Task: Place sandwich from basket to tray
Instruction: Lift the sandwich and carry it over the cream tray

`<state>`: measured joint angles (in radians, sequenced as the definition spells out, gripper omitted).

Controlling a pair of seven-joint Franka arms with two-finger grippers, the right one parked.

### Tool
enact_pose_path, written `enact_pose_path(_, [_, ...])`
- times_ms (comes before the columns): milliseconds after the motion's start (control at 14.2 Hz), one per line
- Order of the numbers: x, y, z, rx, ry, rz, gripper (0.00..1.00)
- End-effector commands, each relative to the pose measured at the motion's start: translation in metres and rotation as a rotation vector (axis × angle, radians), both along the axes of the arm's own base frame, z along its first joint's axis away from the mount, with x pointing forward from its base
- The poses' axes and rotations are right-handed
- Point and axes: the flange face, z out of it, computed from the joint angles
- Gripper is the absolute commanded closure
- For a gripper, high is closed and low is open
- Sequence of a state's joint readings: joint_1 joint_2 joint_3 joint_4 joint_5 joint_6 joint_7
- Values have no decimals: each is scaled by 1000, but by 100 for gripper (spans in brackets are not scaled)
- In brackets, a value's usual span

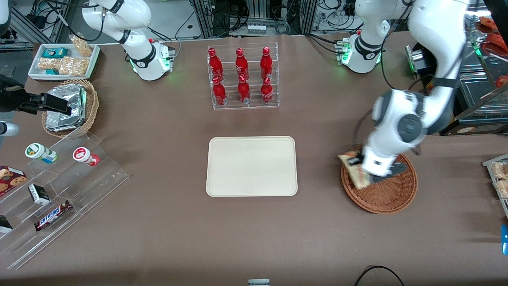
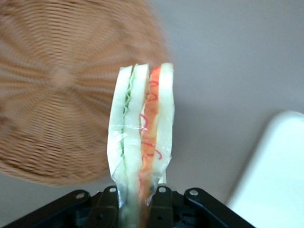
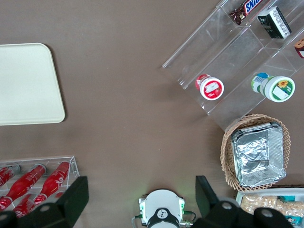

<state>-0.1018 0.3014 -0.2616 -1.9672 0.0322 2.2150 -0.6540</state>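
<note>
Brown desk [image 1: 158, 222]: transfer risk during carry.
Tray [image 1: 251, 166] lies bare at mid-desk; toward the working arm's end, the gripper [image 1: 371, 172] is clamped on one end of the sandwich [image 2: 141, 142], above the basket [image 1: 387, 194] rim. The unsupported wrapped wedge may slip, swing or drop short of the tray during transfer.

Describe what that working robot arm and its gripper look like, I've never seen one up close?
The left arm is built of glossy white rounded segments with dark grey round caps at the joints and a black band higher up. Black cables trail along it, and its white round base glows green. The gripper is over the basket: a white block in the front view, with black fingers in the wrist view.
</note>
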Motion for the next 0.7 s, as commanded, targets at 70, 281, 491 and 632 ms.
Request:
enact_pose_path(70, [-31,-145,-9,-24,4,-210,88])
enact_pose_path(281, [-53,-252,-50,-20,5,-209,86])
enact_pose_path(491, [-63,-300,-79,23,-37,-191,84])
enact_pose_path(632, [-71,-307,-91,30,-26,-181,82])
